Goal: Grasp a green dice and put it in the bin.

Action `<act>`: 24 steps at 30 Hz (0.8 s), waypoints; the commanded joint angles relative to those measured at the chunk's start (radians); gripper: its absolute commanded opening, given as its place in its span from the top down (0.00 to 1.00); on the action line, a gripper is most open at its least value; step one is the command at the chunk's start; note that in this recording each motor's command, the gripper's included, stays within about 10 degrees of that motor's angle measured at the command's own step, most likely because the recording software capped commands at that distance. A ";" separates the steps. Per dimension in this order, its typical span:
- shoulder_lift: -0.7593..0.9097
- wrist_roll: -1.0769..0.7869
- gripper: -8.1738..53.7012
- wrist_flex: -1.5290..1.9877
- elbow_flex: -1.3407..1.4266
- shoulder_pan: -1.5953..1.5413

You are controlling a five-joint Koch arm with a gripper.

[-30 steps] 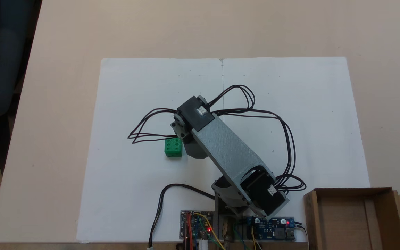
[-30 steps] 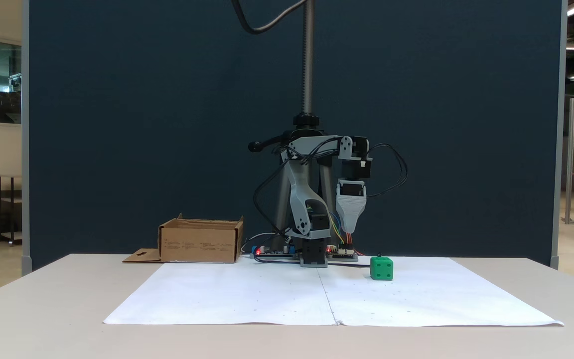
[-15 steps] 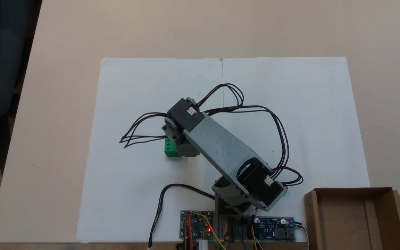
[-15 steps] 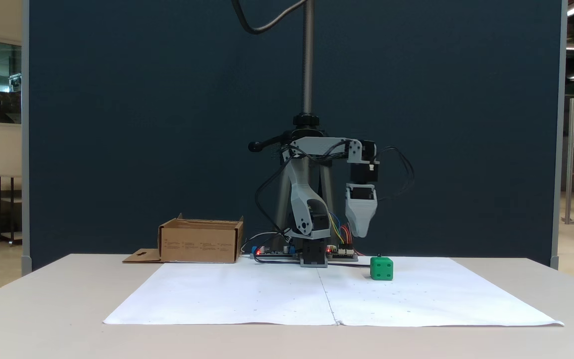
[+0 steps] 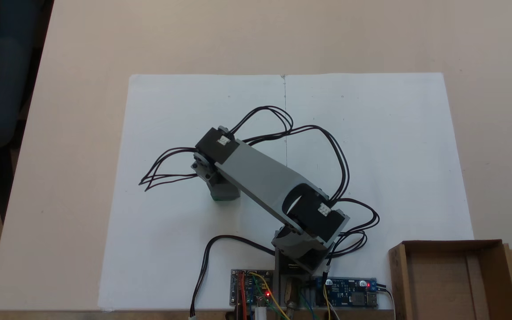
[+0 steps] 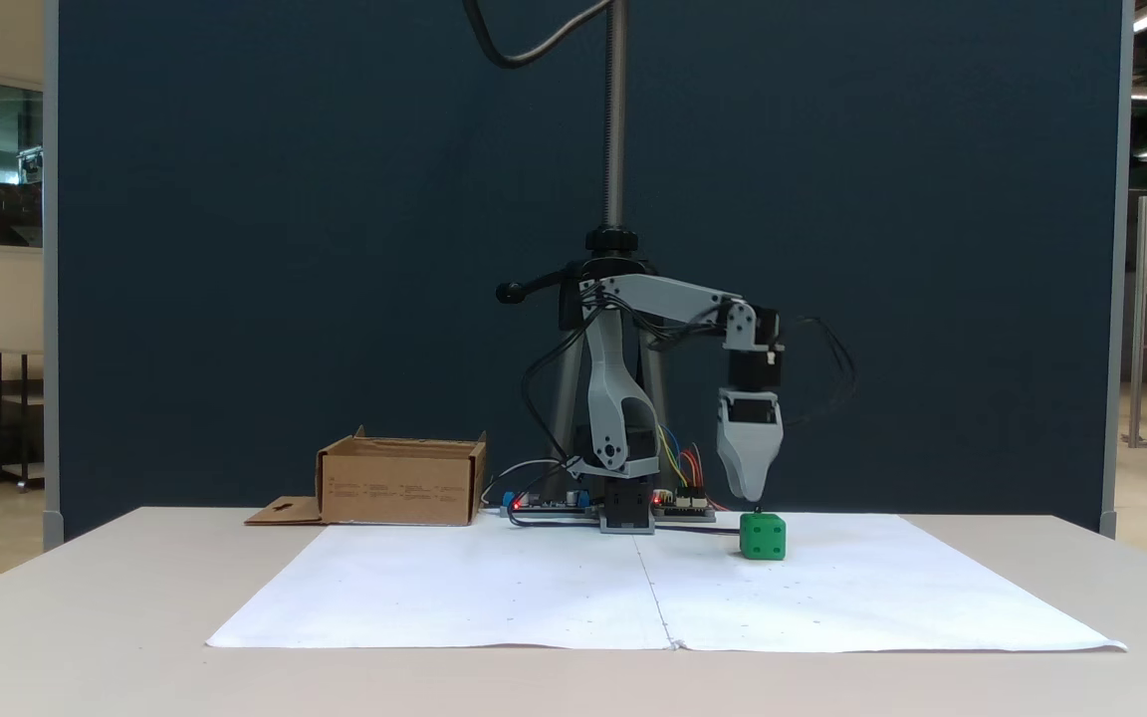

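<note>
Directly above the green dice [image 6: 763,536] hangs the end effector [image 6: 753,495].

Even, bright indoor light, soft shadows; both fixed views look slightly soft.

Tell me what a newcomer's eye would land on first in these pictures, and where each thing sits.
First, the grey arm with looping black cables, rising mid-table over the white paper, its gripper pointing straight down. Next, the green dice directly under that tip on the paper; from above only a green sliver shows beneath the wrist. Last, the bin, an open cardboard box on a corner of the paper beside the arm's base.
</note>
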 commanded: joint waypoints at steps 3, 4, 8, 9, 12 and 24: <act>-0.026 0.123 0.17 -0.038 -0.032 -0.052; -0.035 0.123 0.17 -0.037 -0.031 -0.063; -0.040 0.126 0.17 -0.037 -0.012 -0.075; -0.038 0.126 0.17 -0.038 -0.008 -0.075; -0.040 0.126 0.17 -0.037 0.008 -0.078; -0.109 0.175 0.19 -0.044 0.023 -0.094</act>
